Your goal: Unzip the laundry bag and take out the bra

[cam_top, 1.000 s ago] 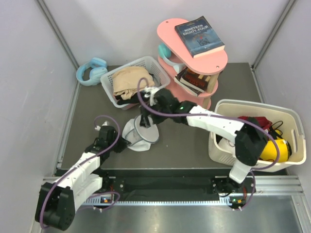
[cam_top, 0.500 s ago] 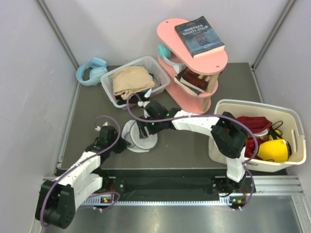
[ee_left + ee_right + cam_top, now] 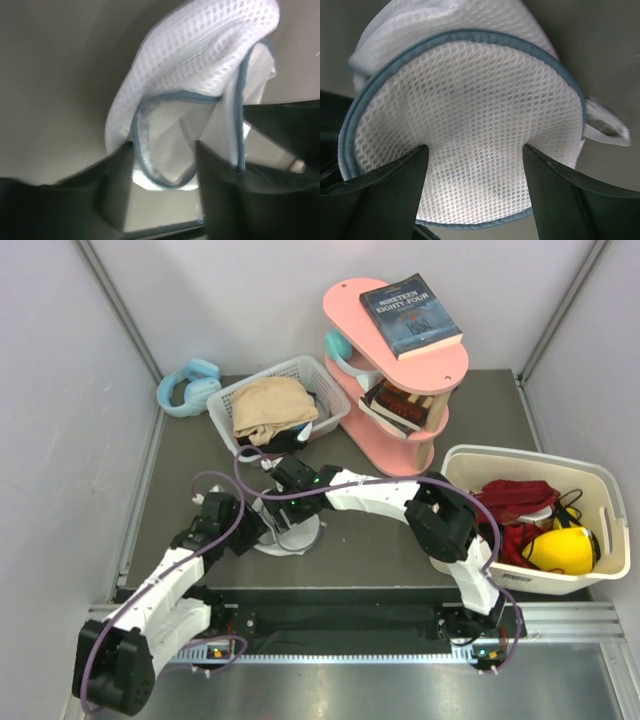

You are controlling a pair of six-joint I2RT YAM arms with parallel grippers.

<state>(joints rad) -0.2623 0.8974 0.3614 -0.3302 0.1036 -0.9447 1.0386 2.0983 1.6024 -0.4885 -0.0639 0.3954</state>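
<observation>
The laundry bag (image 3: pixel 300 538) is a white mesh pouch with a blue zipper band (image 3: pixel 470 35), lying on the dark table left of centre. The right arm hides most of it from above. My right gripper (image 3: pixel 285 512) bears down on it, open, with its two fingers spread across the flat mesh face (image 3: pixel 470 100). My left gripper (image 3: pixel 252 536) sits at the bag's left edge. It is open, and a fold of the blue rim (image 3: pixel 145 160) lies loose between its fingers. The mesh dome (image 3: pixel 200 55) rises beyond them. The bra is hidden.
A white slatted basket (image 3: pixel 325 390) holding beige cloth (image 3: pixel 268 405) stands behind the bag. Blue headphones (image 3: pixel 188 385) lie at the back left. A pink shelf (image 3: pixel 440 360) carries a book (image 3: pixel 410 315). A cream tub (image 3: pixel 520 575) with red cloth and a yellow item fills the right.
My right arm has swung left and lower, and the bag now lies flatter under its gripper. My left gripper has gone from shut to open at the bag's rim.
</observation>
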